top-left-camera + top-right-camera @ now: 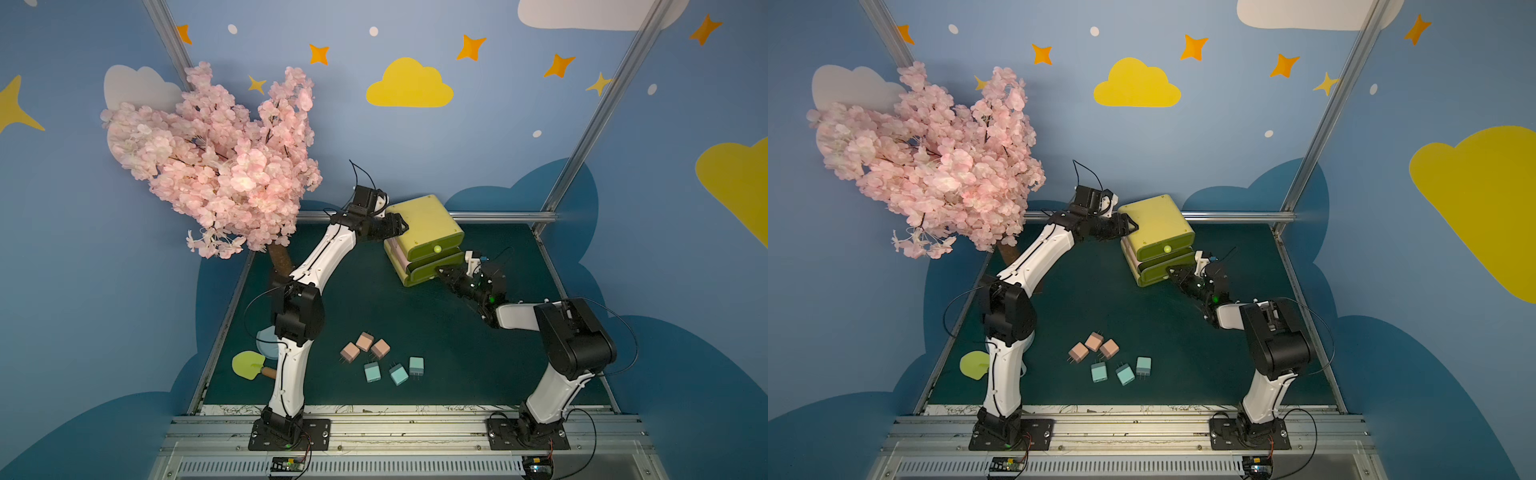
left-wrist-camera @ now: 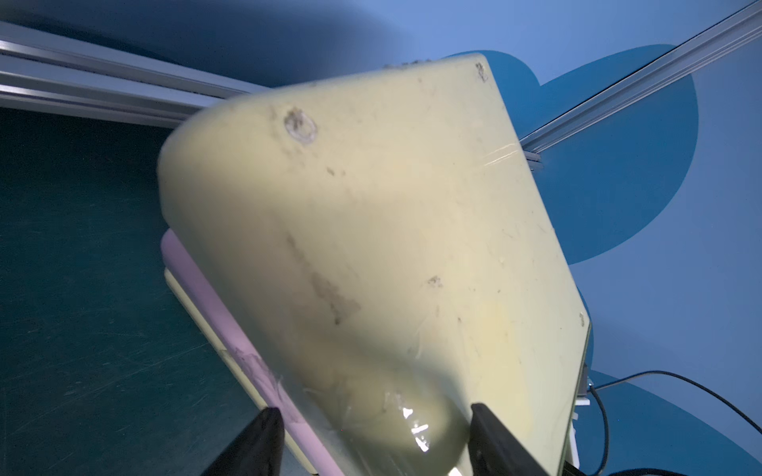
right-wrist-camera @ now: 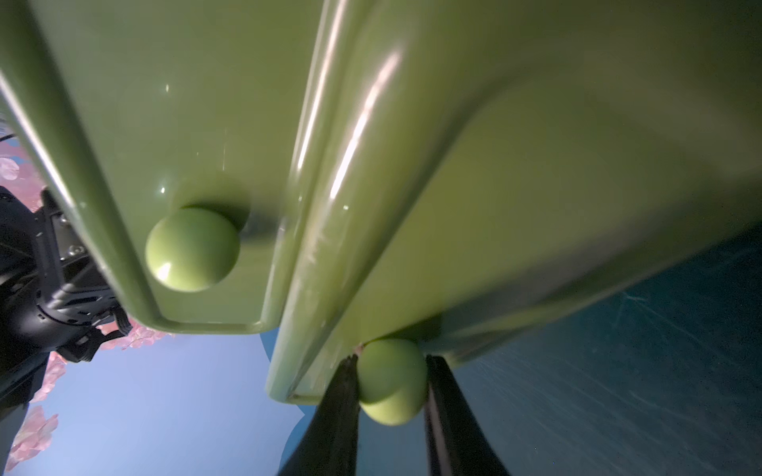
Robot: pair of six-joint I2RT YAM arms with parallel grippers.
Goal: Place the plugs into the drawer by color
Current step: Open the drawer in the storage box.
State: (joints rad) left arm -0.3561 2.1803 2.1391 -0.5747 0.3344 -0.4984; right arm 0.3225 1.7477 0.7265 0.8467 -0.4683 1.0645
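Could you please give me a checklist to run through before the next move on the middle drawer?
1. Right end effector clamped on middle knob: ok, a finger on each side.
2. Left end effector bracing cabinet: ok, fingers apart against its left top edge.
3. Cabinet flat on mat: cannot tell.
4. Space in front of cabinet free: ok, only bare mat there.
5. Pink plugs and blue plugs ready: ok, three each on the mat.
6. Green plugs stowed: cannot tell, none in view.
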